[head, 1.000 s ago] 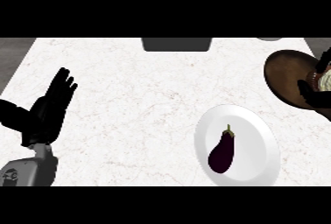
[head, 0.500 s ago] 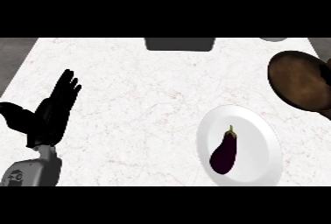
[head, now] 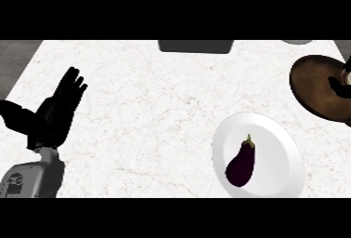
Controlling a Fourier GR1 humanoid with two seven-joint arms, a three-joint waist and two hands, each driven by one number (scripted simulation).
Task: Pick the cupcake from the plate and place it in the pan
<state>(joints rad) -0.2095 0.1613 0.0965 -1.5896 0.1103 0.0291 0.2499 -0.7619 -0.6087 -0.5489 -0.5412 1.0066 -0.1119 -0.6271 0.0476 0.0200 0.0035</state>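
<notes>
A white plate (head: 270, 139) lies at the lower right of the counter with a dark purple eggplant (head: 241, 162) on it; no cupcake shows on the plate. The brown pan (head: 315, 88) sits at the right edge, partly cut off. Over the pan's right side a black part of my right hand (head: 336, 86) comes in from the edge, with a small pale thing (head: 347, 76) beside it that may be the cupcake; the rest is out of view. My left hand (head: 51, 116) rests open at the far left, fingers up, away from everything.
A dark grey block (head: 195, 46) sits at the counter's far edge in the middle, and a grey round thing (head: 296, 42) at the far right. The white counter (head: 151, 121) ends at the left in a dark strip (head: 17, 56).
A pale thing at the pan's right edge was gone half a second ago; now it shows again beside my right hand. The left hand has stayed still.
</notes>
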